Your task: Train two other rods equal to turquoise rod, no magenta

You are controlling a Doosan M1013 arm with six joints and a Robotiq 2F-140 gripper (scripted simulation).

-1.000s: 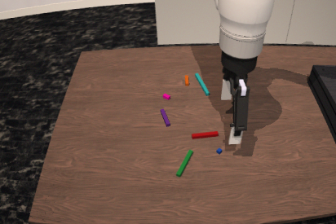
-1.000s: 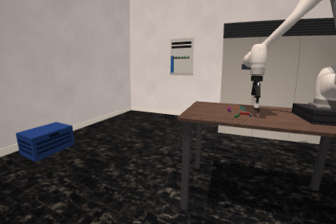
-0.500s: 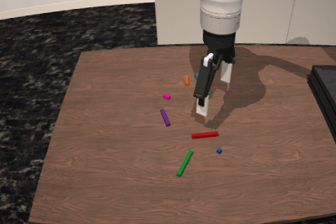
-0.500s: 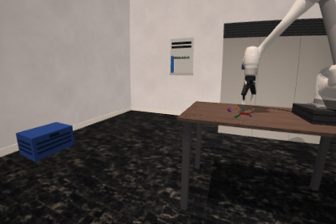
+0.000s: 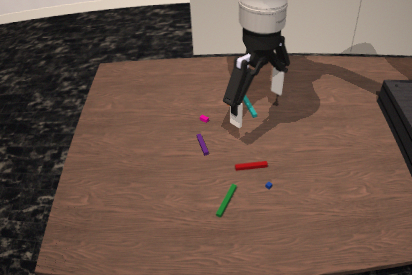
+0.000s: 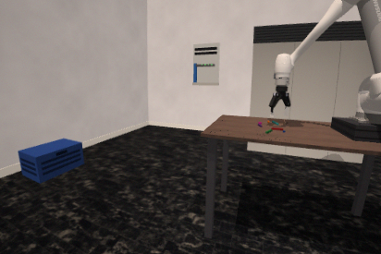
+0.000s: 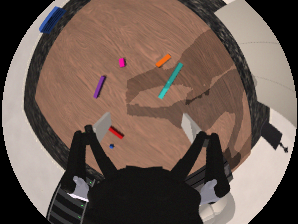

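Note:
My gripper (image 5: 256, 102) is open and empty, hanging above the table's back middle. The turquoise rod (image 5: 250, 107) lies flat below it, partly hidden by the near finger. In front lie a small magenta rod (image 5: 204, 118), a purple rod (image 5: 202, 144), a red rod (image 5: 251, 165), a blue cube (image 5: 269, 185) and a green rod (image 5: 226, 200). The wrist view shows the open fingers, the turquoise rod (image 7: 170, 80), an orange rod (image 7: 162, 60) just beyond it, the magenta rod (image 7: 121, 62), the purple rod (image 7: 100, 86) and the red rod (image 7: 117, 132). All rods lie apart.
A black box (image 5: 397, 110) stands at the table's right edge. The robot's base stands on that box, and a grey wall panel is behind the table. A blue crate (image 6: 51, 159) sits on the floor far from the table.

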